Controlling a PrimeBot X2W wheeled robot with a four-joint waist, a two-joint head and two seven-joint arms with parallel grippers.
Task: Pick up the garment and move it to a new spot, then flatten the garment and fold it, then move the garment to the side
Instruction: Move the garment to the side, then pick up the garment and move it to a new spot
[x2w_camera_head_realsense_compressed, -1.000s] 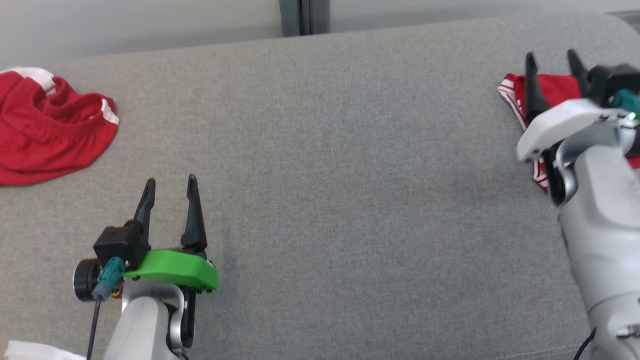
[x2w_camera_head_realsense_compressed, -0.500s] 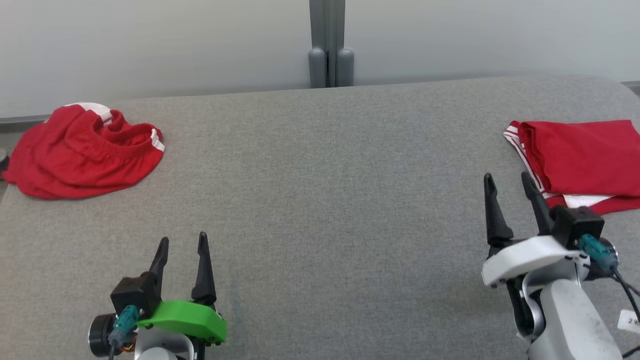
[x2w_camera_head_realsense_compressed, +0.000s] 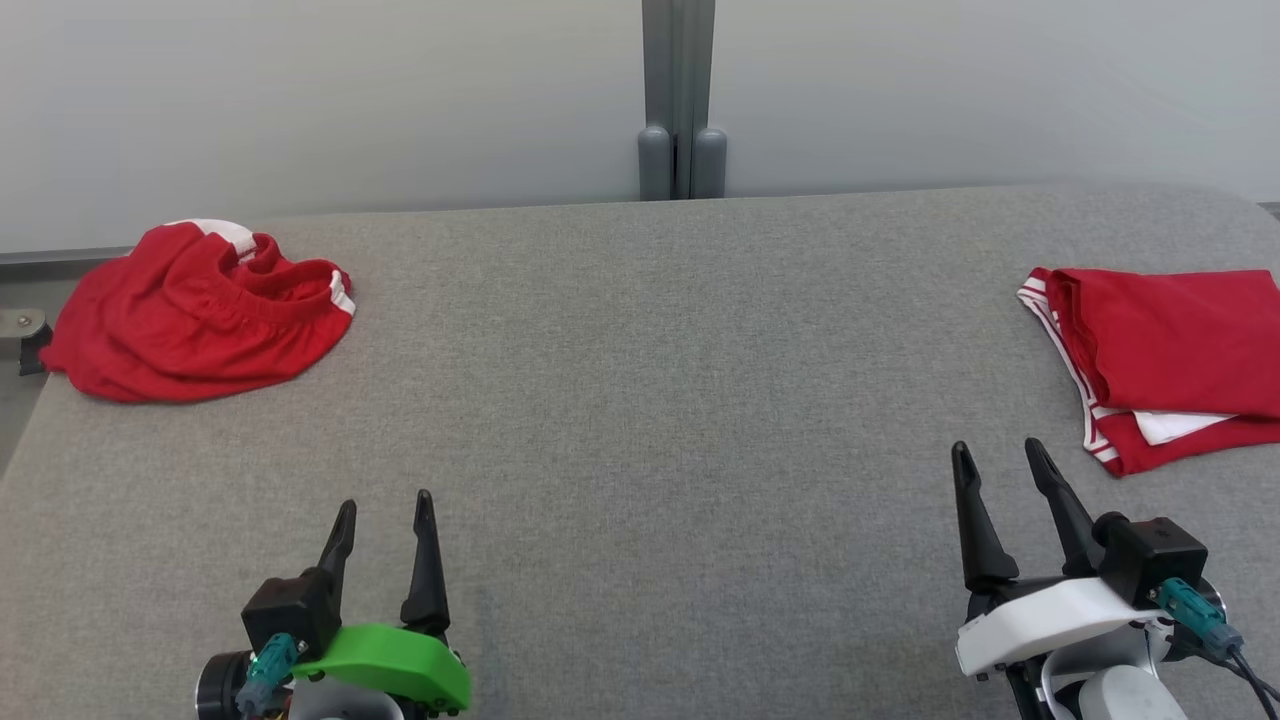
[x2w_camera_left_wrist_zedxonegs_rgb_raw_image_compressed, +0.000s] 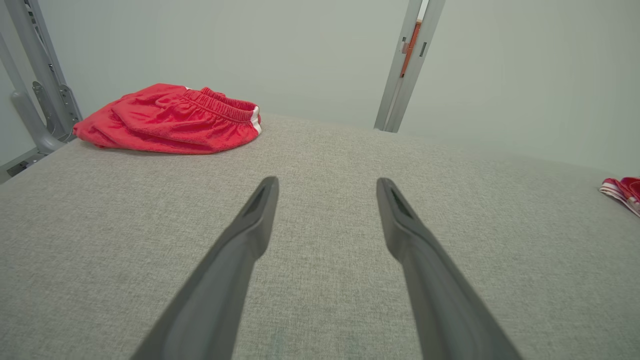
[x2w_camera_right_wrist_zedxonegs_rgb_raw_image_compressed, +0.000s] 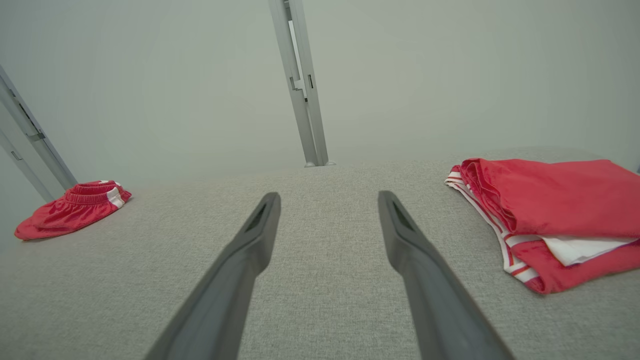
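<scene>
**Crumpled shorts lie far left, nearest the left arm**

A grey fabric-covered table (x2w_camera_head_realsense_compressed: 650, 400) fills the head view. At its far left corner sits a heap of crumpled red shorts (x2w_camera_head_realsense_compressed: 200, 320) with white side stripes. The heap's long axis runs left to right across the table, and its gathered elastic waistband is turned up toward the far right of the heap.

The left gripper (x2w_camera_head_realsense_compressed: 385, 500) hovers low at the near edge with its two dark fingers spread apart and nothing between them. The shorts lie ahead of it and off to its left, well apart from the fingertips.

The right gripper (x2w_camera_head_realsense_compressed: 996, 446) is likewise spread and empty. Just ahead and to its right rests a folded red garment (x2w_camera_head_realsense_compressed: 1170, 350), neat and flat, probably already finished.

The crumpled shorts look like the next piece to pick up, and the left arm is clearly the nearer one.
</scene>
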